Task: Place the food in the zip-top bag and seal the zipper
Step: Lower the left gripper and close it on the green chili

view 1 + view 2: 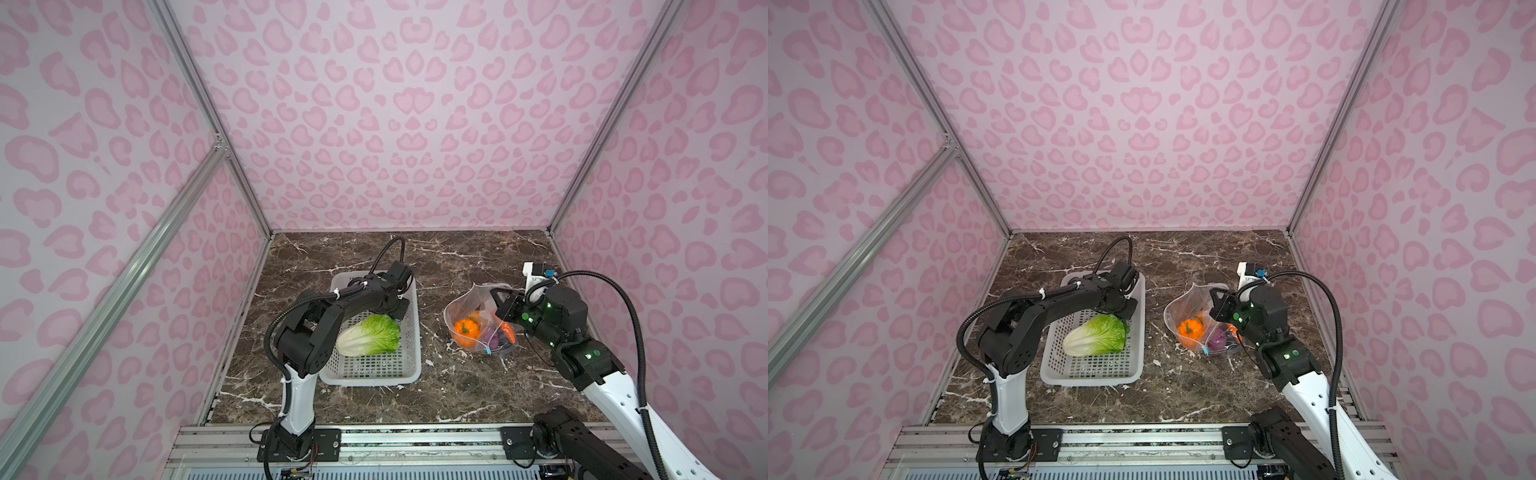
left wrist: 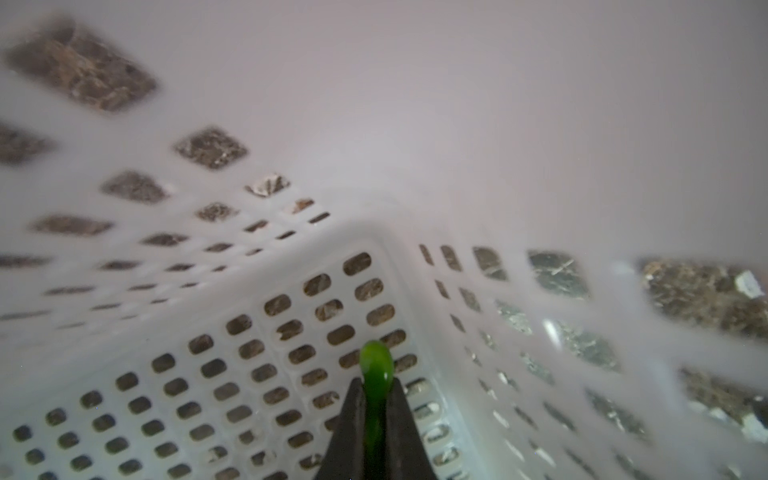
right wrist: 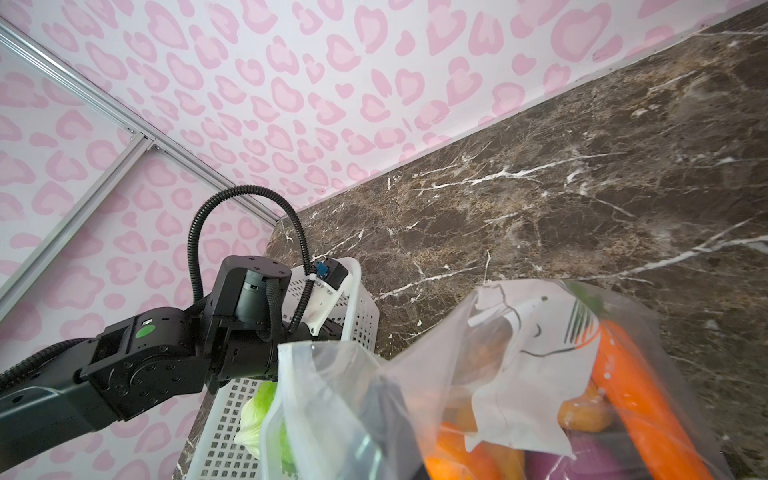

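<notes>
The walls (image 1: 395,124) are pale pink with darker pink leopard-type spots. The table (image 1: 457,386) is dark brown marble, white-veined. The basket (image 1: 365,380) is white, perforated in a grid. The lettuce (image 1: 370,334) is bright green, fading to white at its left end. The bag (image 1: 469,301) is clear, with a whitish print patch; through it I read an orange round (image 1: 466,328), a purple onion (image 1: 1217,341) and an orange carrot (image 3: 640,395). The slider (image 1: 491,352) is blue. My arms (image 1: 332,309) are black with white lower links.

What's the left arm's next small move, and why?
Probably lift the small green item straight up out of the basket: the left fingers look shut on it, and the right fingers hold the bag open nearby.
</notes>
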You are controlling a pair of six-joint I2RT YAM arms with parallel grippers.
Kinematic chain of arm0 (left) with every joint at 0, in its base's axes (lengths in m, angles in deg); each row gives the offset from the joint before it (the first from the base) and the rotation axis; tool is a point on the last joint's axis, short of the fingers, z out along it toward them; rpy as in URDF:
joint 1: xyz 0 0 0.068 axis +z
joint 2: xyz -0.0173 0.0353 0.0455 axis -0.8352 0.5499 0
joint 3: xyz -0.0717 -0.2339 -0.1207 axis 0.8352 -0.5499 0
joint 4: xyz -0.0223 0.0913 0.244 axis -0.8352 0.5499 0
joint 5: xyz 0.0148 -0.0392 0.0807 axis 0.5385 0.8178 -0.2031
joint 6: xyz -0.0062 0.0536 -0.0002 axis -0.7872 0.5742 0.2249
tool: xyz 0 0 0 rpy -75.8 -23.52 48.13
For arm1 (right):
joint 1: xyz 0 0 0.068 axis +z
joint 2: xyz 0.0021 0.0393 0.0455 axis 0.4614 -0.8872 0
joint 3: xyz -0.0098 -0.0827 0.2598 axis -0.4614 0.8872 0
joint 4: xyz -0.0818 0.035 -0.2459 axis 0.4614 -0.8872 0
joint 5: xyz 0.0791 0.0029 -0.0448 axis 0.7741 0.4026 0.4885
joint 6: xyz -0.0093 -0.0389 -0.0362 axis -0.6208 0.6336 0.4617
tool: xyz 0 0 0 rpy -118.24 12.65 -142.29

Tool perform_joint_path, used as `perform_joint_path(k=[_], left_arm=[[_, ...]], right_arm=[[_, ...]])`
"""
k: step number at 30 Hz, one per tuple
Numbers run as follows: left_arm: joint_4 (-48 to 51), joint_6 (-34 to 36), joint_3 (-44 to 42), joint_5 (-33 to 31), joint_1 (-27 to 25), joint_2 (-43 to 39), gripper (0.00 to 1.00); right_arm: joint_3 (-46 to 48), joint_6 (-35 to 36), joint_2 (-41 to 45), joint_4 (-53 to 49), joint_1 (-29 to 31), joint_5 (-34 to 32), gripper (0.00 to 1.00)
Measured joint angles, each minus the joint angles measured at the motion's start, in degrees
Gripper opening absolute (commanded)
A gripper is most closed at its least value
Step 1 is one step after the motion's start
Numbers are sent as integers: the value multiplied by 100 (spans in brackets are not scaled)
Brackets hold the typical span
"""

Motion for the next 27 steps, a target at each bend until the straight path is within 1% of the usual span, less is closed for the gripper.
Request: perform_joint_path(k=[12, 20, 27], left_arm=[[330, -63, 7, -177, 0, -610, 3], [302, -210, -15, -363, 15, -973, 3], [201, -411, -24, -367, 26, -1290, 3]], right_arm=[[-24, 0, -61, -9, -4, 9, 0], [-44, 0, -70, -85, -4, 11, 0], [-87, 2, -85, -125, -4, 9, 0]])
